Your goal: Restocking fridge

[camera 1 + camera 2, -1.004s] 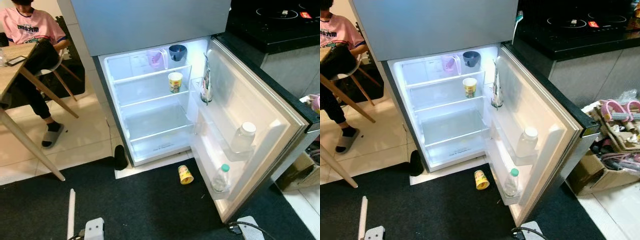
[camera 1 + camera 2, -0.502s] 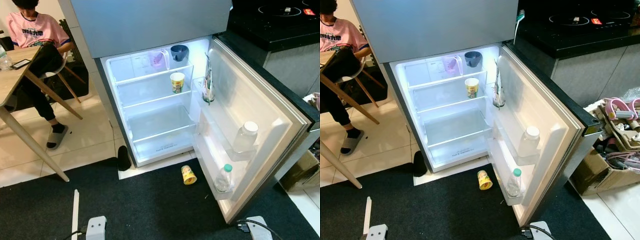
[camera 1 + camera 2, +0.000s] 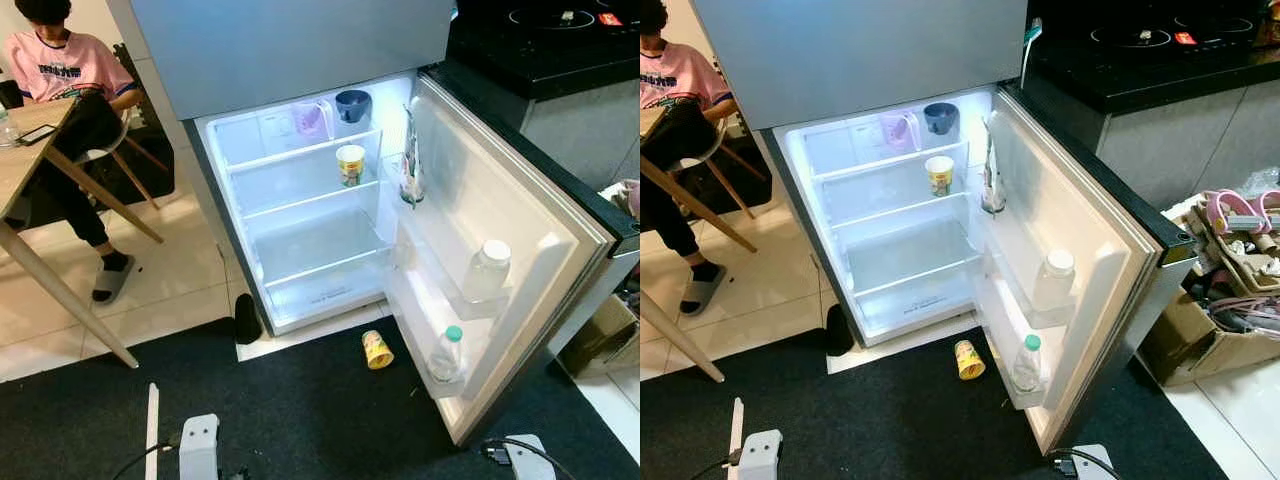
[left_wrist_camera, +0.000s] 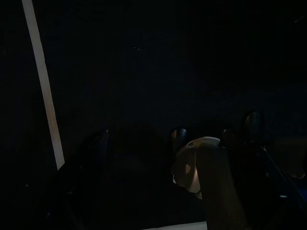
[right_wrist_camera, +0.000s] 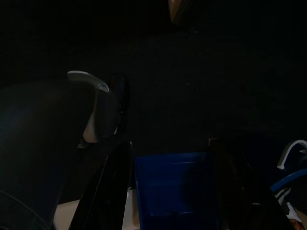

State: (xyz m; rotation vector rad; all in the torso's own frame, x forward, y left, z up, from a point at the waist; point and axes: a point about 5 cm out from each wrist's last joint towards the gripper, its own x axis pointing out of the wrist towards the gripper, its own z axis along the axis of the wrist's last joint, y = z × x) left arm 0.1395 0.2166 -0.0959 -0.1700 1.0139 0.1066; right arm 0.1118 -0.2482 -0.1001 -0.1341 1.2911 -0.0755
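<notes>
Fridge point(image 3: 300, 230) door open. Cup point(image 3: 376, 349) lies on its side on black mat point(image 3: 300, 410), just in front of fridge, ahead of robot, nearer right arm. Both arms hang low; pincer state: cannot tell.

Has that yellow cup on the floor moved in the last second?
No. The yellow cup lies on its side on the black mat, just off the open fridge door's lower corner, as before; only the camera shifted.
</notes>
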